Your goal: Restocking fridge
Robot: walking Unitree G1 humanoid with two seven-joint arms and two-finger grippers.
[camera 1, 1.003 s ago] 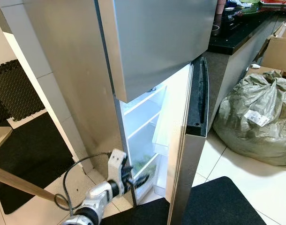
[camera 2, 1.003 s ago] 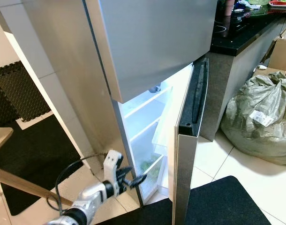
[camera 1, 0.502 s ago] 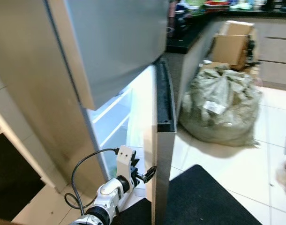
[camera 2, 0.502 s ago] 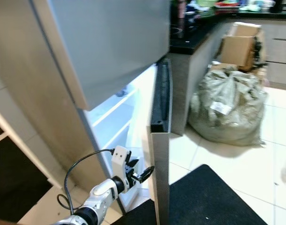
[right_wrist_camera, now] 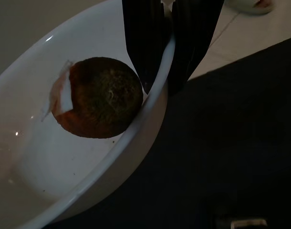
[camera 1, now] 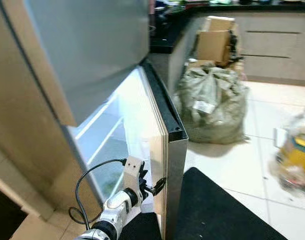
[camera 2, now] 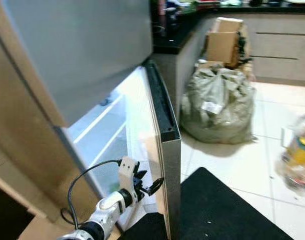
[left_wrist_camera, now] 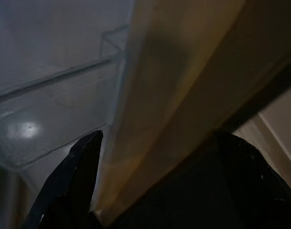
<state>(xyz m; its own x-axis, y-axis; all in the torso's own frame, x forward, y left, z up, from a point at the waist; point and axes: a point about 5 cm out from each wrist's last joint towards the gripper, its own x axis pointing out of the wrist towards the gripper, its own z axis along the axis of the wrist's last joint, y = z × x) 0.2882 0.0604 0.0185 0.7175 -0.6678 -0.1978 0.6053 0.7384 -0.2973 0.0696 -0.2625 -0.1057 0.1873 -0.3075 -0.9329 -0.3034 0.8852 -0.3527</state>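
Observation:
The steel fridge has its upper door (camera 1: 87, 45) closed, while its lower door (camera 1: 168, 150) stands open on lit shelves (camera 1: 100, 135). My left gripper (camera 1: 155, 186) is low at the lower door's free edge. In the left wrist view its open fingers (left_wrist_camera: 71, 183) straddle that pale door edge (left_wrist_camera: 160, 109), next to a clear door bin (left_wrist_camera: 45, 119). My right gripper (right_wrist_camera: 161, 71) is shut on the rim of a white bowl (right_wrist_camera: 50, 157), one finger inside and one outside. A round brown-green piece of food (right_wrist_camera: 100, 98) lies in the bowl.
A black mat (camera 1: 217, 210) lies on the white tiles before the fridge. A stuffed grey-green sack (camera 1: 210, 102) and a cardboard box (camera 1: 215, 42) sit by the black counter (camera 1: 165, 42). A plastic bag with something yellow (camera 1: 295, 160) stands at the right.
The head camera has swung right. My left gripper went from the fridge's lower opening to the door's free edge, and the lower door now stands wider open.

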